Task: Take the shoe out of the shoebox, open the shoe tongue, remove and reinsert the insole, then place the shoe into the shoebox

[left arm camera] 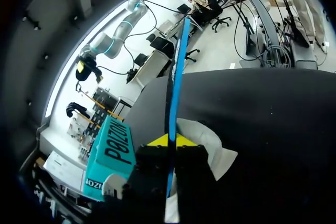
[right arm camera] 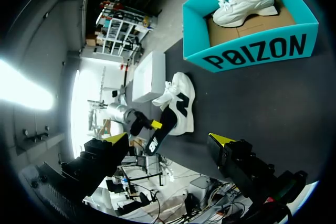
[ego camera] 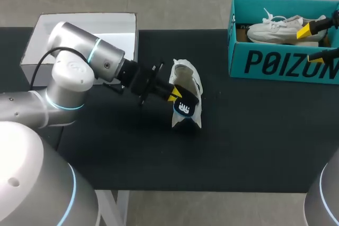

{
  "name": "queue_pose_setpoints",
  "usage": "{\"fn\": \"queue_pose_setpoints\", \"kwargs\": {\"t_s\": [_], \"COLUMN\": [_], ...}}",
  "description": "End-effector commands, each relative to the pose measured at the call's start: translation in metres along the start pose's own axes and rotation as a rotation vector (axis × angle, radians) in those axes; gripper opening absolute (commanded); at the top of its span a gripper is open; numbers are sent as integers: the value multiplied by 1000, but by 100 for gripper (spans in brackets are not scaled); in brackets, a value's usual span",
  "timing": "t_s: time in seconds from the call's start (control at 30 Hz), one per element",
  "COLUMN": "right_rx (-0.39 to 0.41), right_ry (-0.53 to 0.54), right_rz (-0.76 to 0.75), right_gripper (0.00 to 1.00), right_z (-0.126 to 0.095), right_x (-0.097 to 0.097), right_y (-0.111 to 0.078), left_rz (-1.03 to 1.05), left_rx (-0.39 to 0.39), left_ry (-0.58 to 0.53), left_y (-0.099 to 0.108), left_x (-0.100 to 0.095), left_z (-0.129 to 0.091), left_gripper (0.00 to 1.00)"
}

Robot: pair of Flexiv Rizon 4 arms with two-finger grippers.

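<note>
A white shoe (ego camera: 186, 86) with a dark side mark stands upright on the black table (ego camera: 254, 141). My left gripper (ego camera: 174, 97) is shut on a dark insole (ego camera: 186, 106) with a white logo, held at the shoe's opening. In the left wrist view the insole (left arm camera: 174, 87) runs edge-on between the yellow tips of the left gripper (left arm camera: 170, 141), above the shoe (left arm camera: 210, 142). A teal shoebox (ego camera: 275, 62) at the back right holds a second white shoe (ego camera: 280, 27). My right gripper (ego camera: 312, 44) hangs open over the box. The right wrist view shows the shoe (right arm camera: 181, 103), insole (right arm camera: 156, 137) and shoebox (right arm camera: 252, 51).
A white open box (ego camera: 79, 33) stands at the table's back left, behind my left arm. Bare black tabletop lies between the shoe and the teal shoebox and along the front edge.
</note>
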State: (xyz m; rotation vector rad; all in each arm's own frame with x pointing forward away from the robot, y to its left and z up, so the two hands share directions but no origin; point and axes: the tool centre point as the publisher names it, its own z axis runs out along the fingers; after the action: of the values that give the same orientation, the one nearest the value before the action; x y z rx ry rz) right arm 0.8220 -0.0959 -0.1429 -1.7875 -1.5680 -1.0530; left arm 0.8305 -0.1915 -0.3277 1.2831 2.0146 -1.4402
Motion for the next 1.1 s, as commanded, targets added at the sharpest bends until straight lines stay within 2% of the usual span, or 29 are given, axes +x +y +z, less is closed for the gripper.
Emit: {"fn": "queue_pose_setpoints", "kwargs": {"t_s": [0.03,0.33,0.47,0.5,0.53,0.57,0.7,0.8,0.9,0.93,1.1], "right_rx": [-1,-1,-1,-1,-1,-1,-1,-1,-1,-1,-1], "right_ry": [-3,-3,-3,-3,-3,-3,-3,-3,-3,-3,-3], "right_rz": [1,1,1,1,1,1,1,1,1,1,1], "right_gripper": [100,100,100,100,100,100,100,100,100,100,100], "right_z": [0,0,0,0,0,0,0,0,0,0,0], "right_x": [0,0,0,0,0,0,0,0,0,0,0], "right_y": [-1,-1,-1,-1,-1,-1,-1,-1,-1,-1,-1], "left_rz": [-2,-37,-34,-34,-33,-33,-34,-25,-17,-17,-35], "left_rx": [-8,-80,-81,-80,-77,-73,-55,-43,-32,-27,-5], "left_ry": [10,-1,-27,-28,-28,-28,-23,-17,-12,-6,33], "left_y": [13,33,32,30,27,24,10,1,-3,-4,-4], "left_x": [-3,-4,-8,-9,-10,-11,-12,-13,-13,-13,-6], "left_z": [3,1,2,3,2,2,0,0,2,2,7], "left_gripper": [0,0,0,8,26,40,47,43,29,0,0]}}
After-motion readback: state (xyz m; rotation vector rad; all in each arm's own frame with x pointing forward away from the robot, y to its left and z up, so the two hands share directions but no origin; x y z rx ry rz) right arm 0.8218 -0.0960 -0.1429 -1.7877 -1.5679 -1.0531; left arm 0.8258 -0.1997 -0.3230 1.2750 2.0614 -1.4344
